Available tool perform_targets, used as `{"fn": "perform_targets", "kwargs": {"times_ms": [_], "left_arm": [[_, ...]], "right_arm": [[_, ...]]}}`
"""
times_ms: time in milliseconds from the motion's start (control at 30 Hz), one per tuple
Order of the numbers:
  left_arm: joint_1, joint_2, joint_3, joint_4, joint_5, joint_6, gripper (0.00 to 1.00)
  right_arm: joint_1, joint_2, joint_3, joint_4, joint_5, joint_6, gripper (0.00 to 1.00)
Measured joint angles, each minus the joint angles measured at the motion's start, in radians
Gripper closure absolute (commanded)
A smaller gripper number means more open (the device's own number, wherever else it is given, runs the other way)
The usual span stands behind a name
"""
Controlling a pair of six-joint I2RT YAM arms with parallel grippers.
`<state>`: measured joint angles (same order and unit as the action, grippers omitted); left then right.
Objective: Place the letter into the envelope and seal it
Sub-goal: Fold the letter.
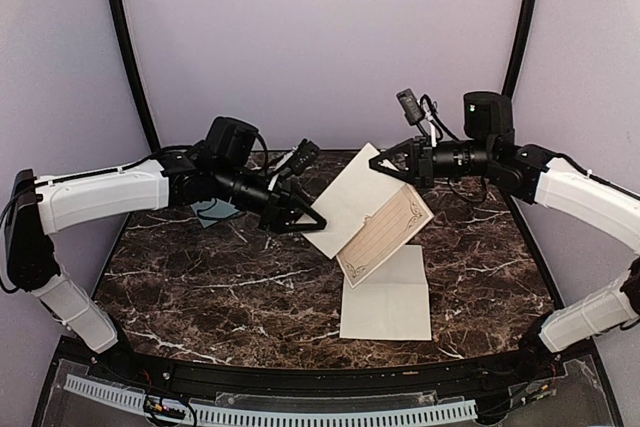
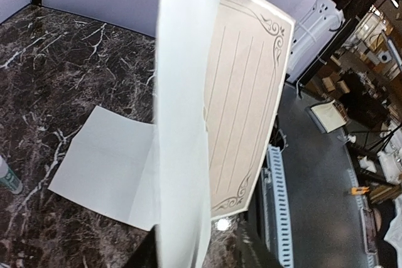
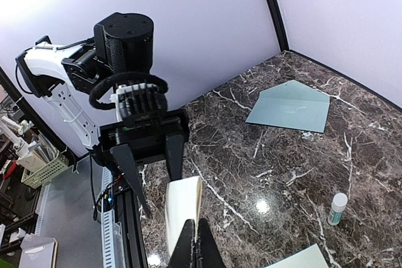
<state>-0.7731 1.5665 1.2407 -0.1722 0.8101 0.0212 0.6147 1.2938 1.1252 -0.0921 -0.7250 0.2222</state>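
The right fingers (image 3: 196, 250) were pinched shut on the top edge of the letter (image 1: 385, 222). They held it up in the air over the table (image 1: 200, 287). The letter was a folded sheet with curly lines in its corners, and it hung down at a slant. The left fingers (image 3: 174, 155) stood apart by the low edge of the letter and gripped nothing.

The envelope (image 3: 290, 106) lay flat on the table, far back on the left side, well apart from the letter. Its pointed flap was open. A spare sheet (image 1: 388, 297) lay flat on the table under the hanging letter. A small glue stick (image 3: 337, 208) stood on the table too.

The letter looked very light and thin. It would likely bend and flop if held by one edge only, so a hold near the fold should keep it straighter. The envelope looked light and flat as well, and it might slide on the shiny table when pushed. One set of fingers would likely need to hold its flap or mouth while the letter slid in.
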Motion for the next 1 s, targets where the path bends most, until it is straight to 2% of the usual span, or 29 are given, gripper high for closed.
{"fn": "perform_targets", "kwargs": {"times_ms": [33,100,233,267,333,400,467,500,600,733,967,1000], "left_arm": [[0.002,-0.008,-0.003,-0.007,-0.007,-0.003,0.87],[0.008,-0.026,-0.011,-0.011,-0.018,0.017,0.99],[0.013,-0.042,-0.02,-0.017,-0.016,0.027,1.0],[0.014,-0.042,-0.022,-0.018,-0.014,0.027,0.97],[0.014,-0.042,-0.023,-0.018,-0.012,0.028,0.63],[0.014,-0.043,-0.025,-0.029,-0.01,0.034,0.53],[0.014,-0.043,-0.03,-0.039,-0.014,0.039,0.53],[0.014,-0.045,-0.034,-0.045,-0.018,0.038,0.56],[0.017,-0.056,-0.047,-0.058,-0.031,0.04,0.79],[0.024,-0.079,-0.057,-0.065,-0.044,0.048,0.99],[0.03,-0.095,-0.064,-0.061,-0.04,0.049,1.0],[0.03,-0.095,-0.066,-0.061,-0.039,0.049,0.97]], "right_arm": [[-0.003,-0.002,0.0,-0.002,0.0,0.0,1.0],[-0.006,-0.006,0.0,-0.006,0.0,-0.001,1.0],[-0.009,-0.01,0.0,-0.009,-0.001,0.0,1.0],[-0.009,-0.01,0.0,-0.01,-0.001,0.0,1.0],[-0.009,-0.01,-0.002,-0.011,-0.003,0.0,1.0],[-0.011,-0.01,-0.002,-0.01,-0.003,0.0,1.0],[-0.013,-0.01,-0.002,-0.011,-0.003,0.0,1.0],[-0.014,-0.01,-0.002,-0.011,-0.003,0.0,1.0],[-0.014,-0.01,-0.002,-0.015,-0.003,0.0,1.0],[-0.014,-0.01,-0.002,-0.023,-0.003,-0.002,1.0],[-0.014,-0.01,-0.002,-0.03,0.0,-0.003,1.0],[-0.014,-0.01,-0.002,-0.032,-0.001,-0.003,1.0]]}}
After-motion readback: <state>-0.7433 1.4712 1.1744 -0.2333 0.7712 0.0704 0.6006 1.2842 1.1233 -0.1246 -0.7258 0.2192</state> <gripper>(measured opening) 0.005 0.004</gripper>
